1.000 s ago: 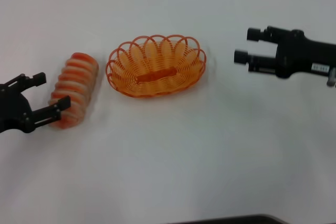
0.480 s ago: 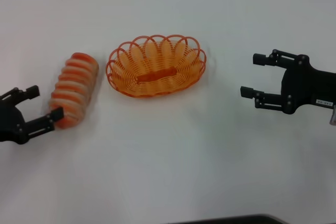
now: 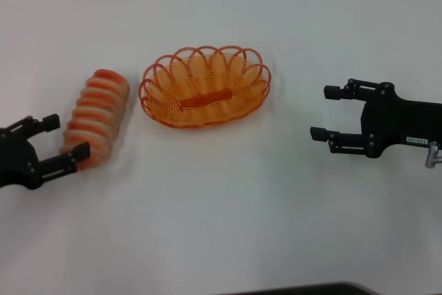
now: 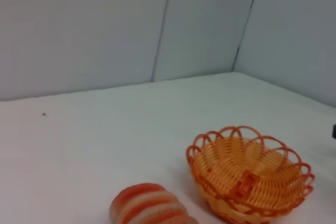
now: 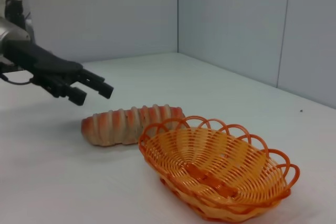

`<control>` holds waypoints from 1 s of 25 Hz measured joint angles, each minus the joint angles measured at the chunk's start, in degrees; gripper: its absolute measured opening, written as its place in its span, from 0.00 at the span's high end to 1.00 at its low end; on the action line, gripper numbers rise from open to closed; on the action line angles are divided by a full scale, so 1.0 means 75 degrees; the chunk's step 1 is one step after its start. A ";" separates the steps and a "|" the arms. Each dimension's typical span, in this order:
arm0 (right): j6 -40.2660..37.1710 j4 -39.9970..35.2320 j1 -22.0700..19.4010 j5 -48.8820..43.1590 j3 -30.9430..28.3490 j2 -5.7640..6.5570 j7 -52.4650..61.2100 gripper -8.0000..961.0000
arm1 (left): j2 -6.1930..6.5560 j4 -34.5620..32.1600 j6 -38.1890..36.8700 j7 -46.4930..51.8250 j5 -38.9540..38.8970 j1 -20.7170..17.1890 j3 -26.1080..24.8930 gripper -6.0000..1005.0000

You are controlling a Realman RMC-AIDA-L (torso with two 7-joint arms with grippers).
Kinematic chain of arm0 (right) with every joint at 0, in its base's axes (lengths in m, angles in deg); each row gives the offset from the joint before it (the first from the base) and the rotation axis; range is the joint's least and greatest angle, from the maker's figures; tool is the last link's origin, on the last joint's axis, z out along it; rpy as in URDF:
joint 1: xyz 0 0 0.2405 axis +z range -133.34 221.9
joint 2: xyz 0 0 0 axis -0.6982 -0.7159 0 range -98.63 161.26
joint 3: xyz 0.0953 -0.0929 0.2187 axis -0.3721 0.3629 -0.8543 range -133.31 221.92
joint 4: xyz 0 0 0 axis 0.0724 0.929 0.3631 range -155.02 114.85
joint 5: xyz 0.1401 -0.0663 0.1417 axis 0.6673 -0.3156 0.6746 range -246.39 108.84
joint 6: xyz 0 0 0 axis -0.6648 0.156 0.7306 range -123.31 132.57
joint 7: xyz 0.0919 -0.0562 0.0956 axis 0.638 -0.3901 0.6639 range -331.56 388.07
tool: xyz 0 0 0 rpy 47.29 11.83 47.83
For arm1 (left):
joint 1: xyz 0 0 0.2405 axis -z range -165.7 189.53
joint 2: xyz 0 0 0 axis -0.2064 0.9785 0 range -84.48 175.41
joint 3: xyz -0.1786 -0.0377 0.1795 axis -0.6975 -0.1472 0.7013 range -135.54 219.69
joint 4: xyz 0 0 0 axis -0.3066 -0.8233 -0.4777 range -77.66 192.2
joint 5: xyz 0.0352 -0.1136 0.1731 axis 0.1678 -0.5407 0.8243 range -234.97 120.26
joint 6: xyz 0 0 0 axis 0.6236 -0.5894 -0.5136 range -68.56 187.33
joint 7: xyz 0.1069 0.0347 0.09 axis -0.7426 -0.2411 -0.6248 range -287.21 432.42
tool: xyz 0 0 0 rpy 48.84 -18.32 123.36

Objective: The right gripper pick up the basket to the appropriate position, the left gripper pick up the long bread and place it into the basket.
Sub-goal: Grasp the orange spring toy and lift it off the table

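The orange basket [image 3: 204,88] sits empty on the white table, centre back; it also shows in the left wrist view [image 4: 249,173] and the right wrist view [image 5: 215,167]. The long bread [image 3: 97,116] lies to its left, pale with orange-red stripes, also in the left wrist view [image 4: 149,208] and the right wrist view [image 5: 131,124]. My left gripper [image 3: 63,140] is open at the bread's near end, one finger beside it, not closed on it; the right wrist view shows it [image 5: 92,91] above the table. My right gripper [image 3: 325,112] is open and empty, to the right of the basket and apart from it.
The white table [image 3: 221,226] spreads wide around the objects. Grey partition walls [image 4: 105,30] stand behind the table. A dark edge [image 3: 304,289] shows at the table's front.
My right gripper has dropped toward me from the far right and now holds still to the right of the basket. My left gripper drew back, then moved up again to the bread's near end.
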 joint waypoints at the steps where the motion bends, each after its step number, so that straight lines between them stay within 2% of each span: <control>1: 0.0004 0.0005 0.0000 -0.0002 0.0003 0.0000 0.0008 0.17 | 0.0006 -0.0099 0.0002 0.0317 0.0000 0.0024 -0.0003 0.14; 4: 0.0002 0.0011 0.0006 -0.0005 -0.0011 0.0000 0.0031 0.17 | 0.0088 -0.0634 -0.0090 0.2098 0.0003 0.0141 0.0084 0.14; 7: 0.0002 0.0011 0.0058 -0.0006 -0.0032 0.0000 0.0119 0.17 | 0.0268 -0.1212 -0.0365 0.4208 0.0195 0.0345 0.0482 0.14; 8: 0.0011 0.0011 0.0075 -0.0006 -0.0028 0.0000 0.0163 0.17 | 0.0268 -0.1212 -0.0365 0.4208 0.0195 0.0345 0.0482 0.14; 9: 0.0020 0.0011 0.0097 -0.0006 -0.0022 -0.0003 0.0215 0.17 | 0.0309 -0.1422 -0.0389 0.4978 0.0410 0.0455 0.0645 0.14; 10: 0.0035 0.0011 0.0118 -0.0006 -0.0009 -0.0007 0.0260 0.17 | 0.0322 -0.1998 -0.0369 0.6413 0.1059 0.0779 0.1086 0.14; 11: 0.0044 0.0010 0.0129 -0.0006 -0.0001 -0.0009 0.0283 0.17 | 0.0308 -0.2156 -0.0361 0.6709 0.1235 0.0863 0.1193 0.14; 14: 0.0028 -0.0006 0.0148 -0.0006 0.0013 -0.0011 0.0415 0.17 | 0.0124 -0.3003 -0.0238 0.7593 0.2225 0.1194 0.1738 0.14; 16: 0.0007 -0.0048 0.0159 -0.0006 -0.0007 -0.0011 0.0604 0.17 | -0.0098 -0.3743 -0.0058 0.8336 0.3289 0.1423 0.2181 0.14; 19: 0.0081 -0.0048 0.0234 -0.0004 -0.0038 0.0001 0.0781 0.17 | -0.0410 -0.4386 0.0207 0.8834 0.4308 0.1656 0.2453 0.14; 21: 0.0097 -0.0084 0.0283 -0.0005 -0.0019 0.0003 0.0931 0.17 | -0.0472 -0.4405 0.0292 0.8999 0.4543 0.1771 0.2599 0.14; 25: -0.0057 -0.0257 0.0299 -0.0005 -0.0023 -0.0002 0.1092 0.17 | -0.0455 -0.4405 0.0310 0.9285 0.4607 0.1786 0.2779 0.14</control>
